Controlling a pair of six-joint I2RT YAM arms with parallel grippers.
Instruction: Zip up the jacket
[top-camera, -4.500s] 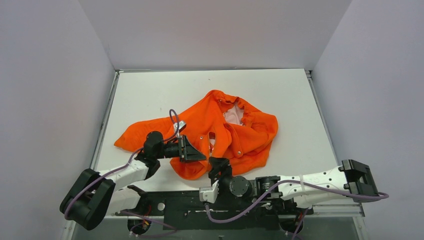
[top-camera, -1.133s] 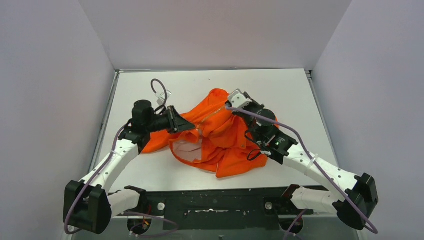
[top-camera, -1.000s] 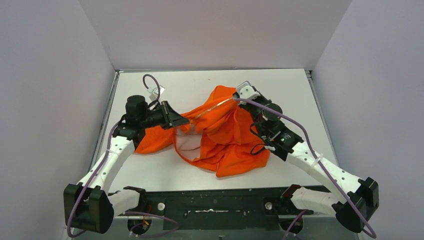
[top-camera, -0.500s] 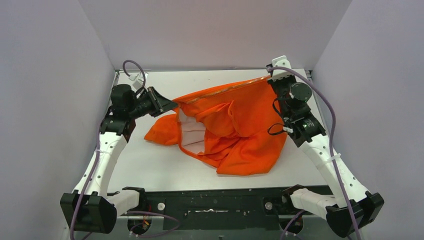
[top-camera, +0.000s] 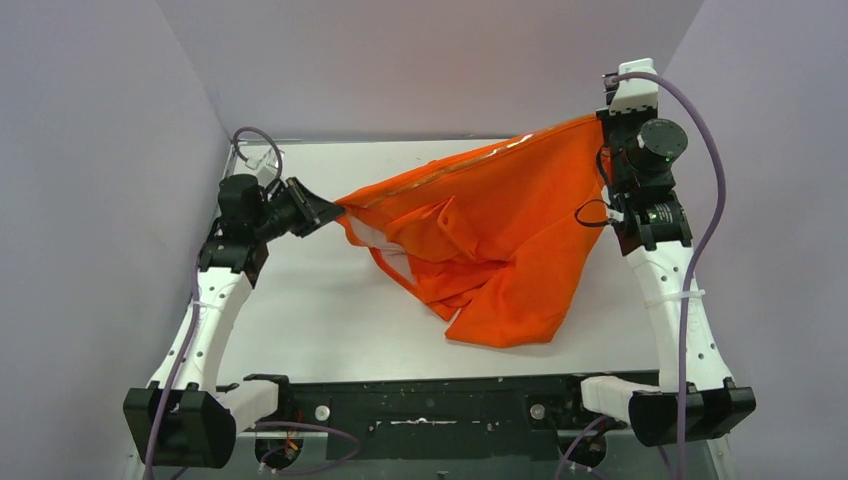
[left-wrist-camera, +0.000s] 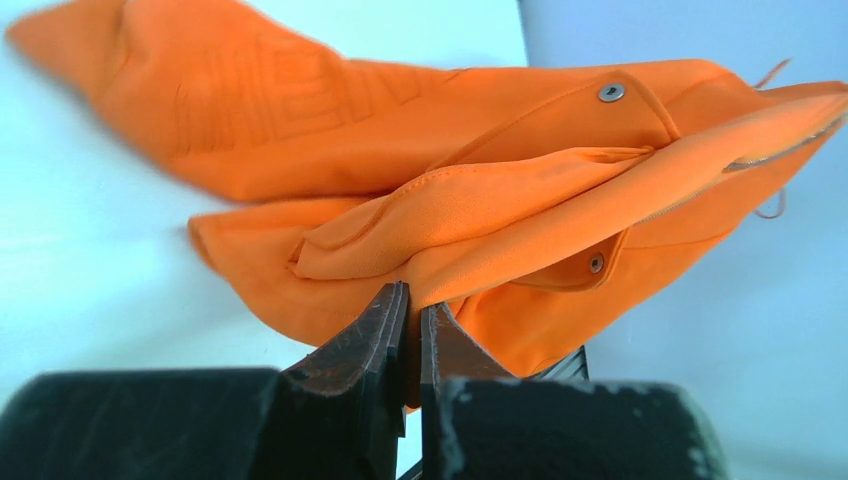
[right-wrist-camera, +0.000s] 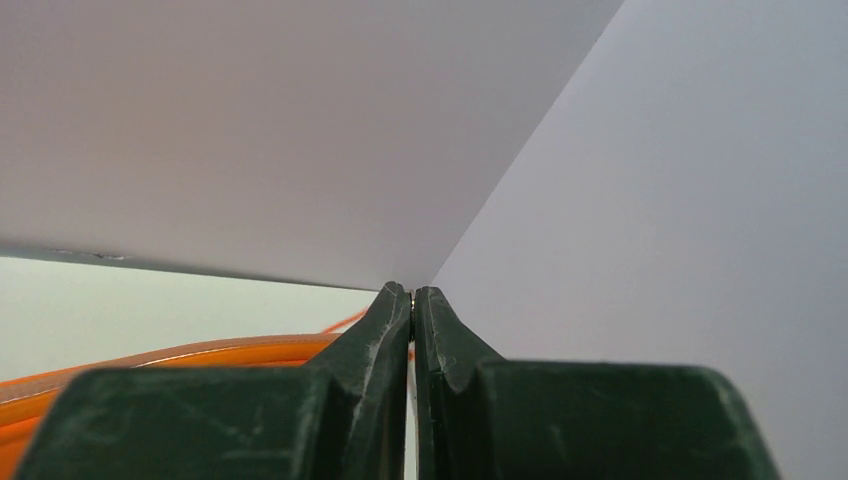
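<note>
The bright orange jacket (top-camera: 490, 230) hangs stretched between my two grippers, its light zipper edge (top-camera: 450, 170) pulled into a nearly straight line along the top. Its lower folds rest on the white table (top-camera: 320, 310). My left gripper (top-camera: 335, 205) is shut on the jacket's left end; the left wrist view shows orange fabric (left-wrist-camera: 450, 190) pinched between the tips of that gripper (left-wrist-camera: 413, 295), with a metal snap (left-wrist-camera: 611, 92) beyond. My right gripper (top-camera: 603, 118) is raised high at the far right, shut on the other end. In the right wrist view that gripper (right-wrist-camera: 412, 293) pinches something thin, with the orange edge (right-wrist-camera: 200, 355) trailing left.
Grey enclosure walls stand close on three sides; the right wall (top-camera: 760, 180) and the back corner (right-wrist-camera: 430, 275) are very near my right gripper. A black base rail (top-camera: 430, 405) runs along the table's near edge. Purple cables loop from both wrists.
Both arms have spread apart: the right one rose up and to the far right, the left one drew back left. The crumpled jacket has been lifted and pulled taut between them.
</note>
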